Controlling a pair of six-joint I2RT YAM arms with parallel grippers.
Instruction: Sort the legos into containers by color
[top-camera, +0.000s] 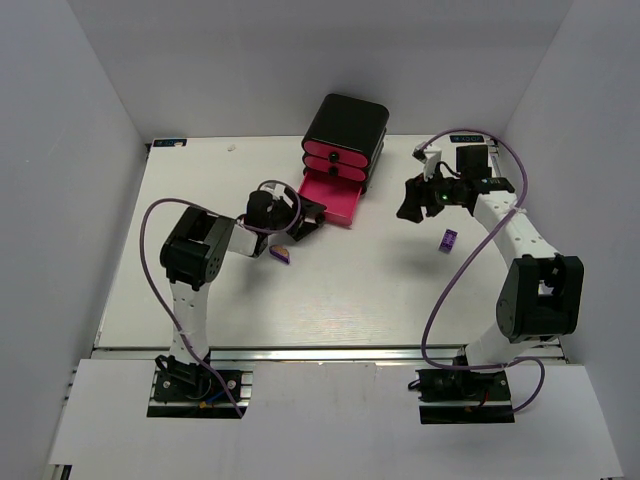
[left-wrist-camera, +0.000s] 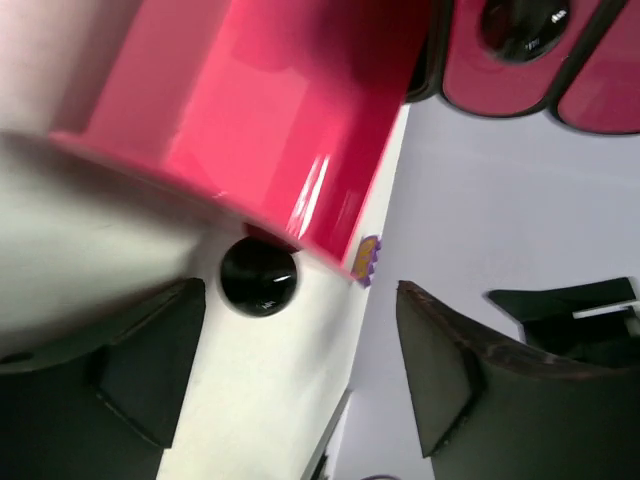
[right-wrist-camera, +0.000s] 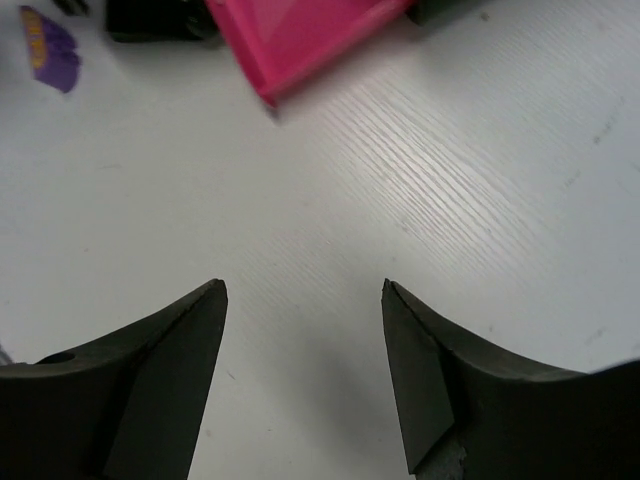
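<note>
The black box (top-camera: 345, 122) holds three pink drawers. The bottom drawer (top-camera: 335, 197) is pulled out, and no brick shows in it. My left gripper (top-camera: 308, 216) is open at that drawer's front. In the left wrist view the drawer (left-wrist-camera: 250, 110) and its black knob (left-wrist-camera: 259, 277) lie between my open jaws (left-wrist-camera: 300, 290), the knob nearer the left finger (left-wrist-camera: 150, 360). A purple brick with a yellow face (top-camera: 281, 253) lies just on the near side of the left gripper. It also shows in the right wrist view (right-wrist-camera: 48, 50). Another purple brick (top-camera: 448, 239) lies near my right gripper (top-camera: 410, 203), which is open and empty (right-wrist-camera: 302, 285) over bare table.
The two upper drawers (left-wrist-camera: 520, 60) are closed. White walls enclose the table on three sides. The pulled-out drawer's corner (right-wrist-camera: 300, 40) shows at the top of the right wrist view. A purple brick (left-wrist-camera: 367, 258) shows past the drawer's corner in the left wrist view.
</note>
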